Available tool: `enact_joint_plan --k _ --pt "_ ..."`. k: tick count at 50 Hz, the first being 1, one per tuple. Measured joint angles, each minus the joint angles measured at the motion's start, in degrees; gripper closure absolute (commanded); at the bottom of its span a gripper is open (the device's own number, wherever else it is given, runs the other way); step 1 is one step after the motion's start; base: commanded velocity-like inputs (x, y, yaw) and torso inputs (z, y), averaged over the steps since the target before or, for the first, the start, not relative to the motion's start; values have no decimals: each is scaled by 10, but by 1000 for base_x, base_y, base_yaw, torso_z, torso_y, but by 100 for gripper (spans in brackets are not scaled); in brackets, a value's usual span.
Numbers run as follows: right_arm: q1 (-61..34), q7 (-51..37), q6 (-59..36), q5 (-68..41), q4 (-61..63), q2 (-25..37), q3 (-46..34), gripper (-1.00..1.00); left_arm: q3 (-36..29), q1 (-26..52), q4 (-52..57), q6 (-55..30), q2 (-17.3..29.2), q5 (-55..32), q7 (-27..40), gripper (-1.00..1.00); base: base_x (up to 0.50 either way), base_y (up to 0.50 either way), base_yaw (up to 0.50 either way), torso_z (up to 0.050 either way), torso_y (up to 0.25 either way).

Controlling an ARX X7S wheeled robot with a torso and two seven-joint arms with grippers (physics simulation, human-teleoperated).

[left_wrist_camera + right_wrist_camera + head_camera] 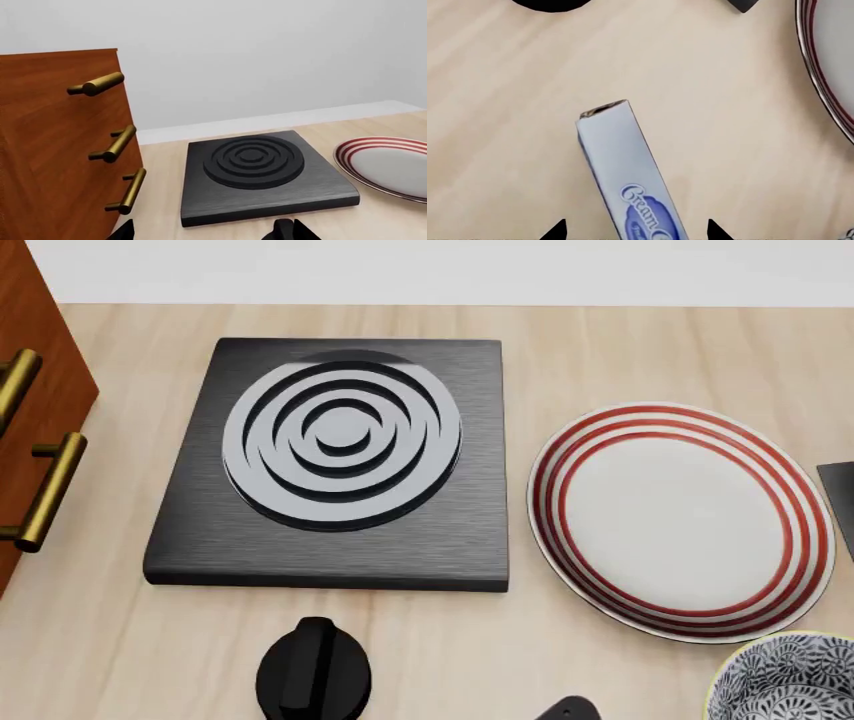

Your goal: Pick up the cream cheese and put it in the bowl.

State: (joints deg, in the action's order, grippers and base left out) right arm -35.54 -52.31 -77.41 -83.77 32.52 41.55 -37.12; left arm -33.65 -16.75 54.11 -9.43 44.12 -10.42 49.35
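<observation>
The cream cheese (627,170) is a flat pale blue box with a darker blue oval logo and white script. It lies on the wooden table in the right wrist view and is out of the head view. My right gripper (635,231) is open, with one fingertip on each side of the box's near end and a gap on both sides. The bowl (790,680), with a dark leafy pattern and a pale rim, shows at the head view's bottom right corner. My left gripper (208,232) is open and empty, low in front of the stove.
A black stove plate (334,465) lies mid-table, and also shows in the left wrist view (260,175). A red-striped white plate (787,540) lies right of it. A wooden cabinet (53,150) with brass handles stands at the left. A black knob-shaped part (314,672) sits in front of the stove.
</observation>
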Motion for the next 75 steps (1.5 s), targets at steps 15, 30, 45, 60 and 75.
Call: enact_joint_plan --k 15,30,45,60,75 --pt "0 -8 7 24 15 10 -6 100 -1 0 0 0 1 2 2 -100 0 0 0 0 0" --pt "-6 -25 26 -12 43 15 3 100 -2 -1 1 3 2 2 3 -100 0 0 0 0 0" --pt "-22 -74 67 -81 83 44 49 100 -4 1 1 2 3 0 3 -100 0 0 0 0 0" --pt "-45 -116 121 -146 115 77 103 100 -6 2 1 1 3 1 3 -100 0 0 0 0 0" --pt "-50 -126 174 -161 129 108 162 100 -8 4 0 0 3 0 3 -100 0 0 0 0 0"
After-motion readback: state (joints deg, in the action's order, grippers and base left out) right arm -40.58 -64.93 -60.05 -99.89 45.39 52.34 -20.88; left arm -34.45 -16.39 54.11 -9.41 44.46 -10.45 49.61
